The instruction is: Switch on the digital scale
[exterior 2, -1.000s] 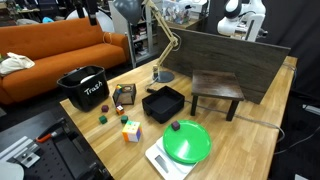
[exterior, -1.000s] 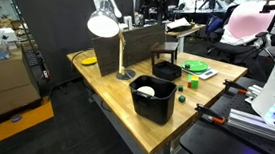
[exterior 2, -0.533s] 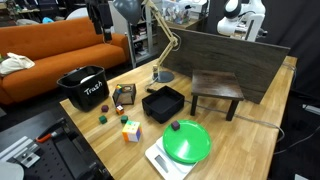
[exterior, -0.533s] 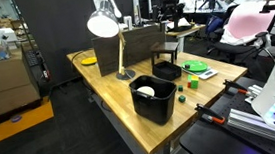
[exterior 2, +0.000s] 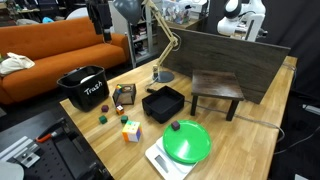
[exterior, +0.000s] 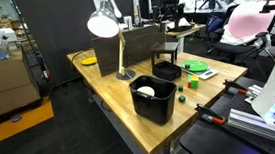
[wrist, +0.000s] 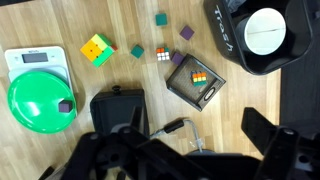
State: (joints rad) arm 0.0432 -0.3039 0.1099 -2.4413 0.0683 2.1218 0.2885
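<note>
Your pincer point(wrist: 180, 150) hangs spread and empty, high over the surface point(wrist: 110, 85). The arm moved sideways and a little down a second ago and is still moving slowly, so I'd judge the approach to the button has not begun. The scale point(wrist: 38, 62) lies well off to one side near the surface's edge, a green dish point(wrist: 38, 105) covering most of it and its display end bare, with cubes point(wrist: 96, 50), black bins point(wrist: 255, 35), a lamp point(exterior: 103, 25) and an orange sofa point(exterior 2: 60, 45) beyond.

Robotics lab: white robot point(exterior 2: 236, 14), workbench point(exterior 2: 262, 120).
</note>
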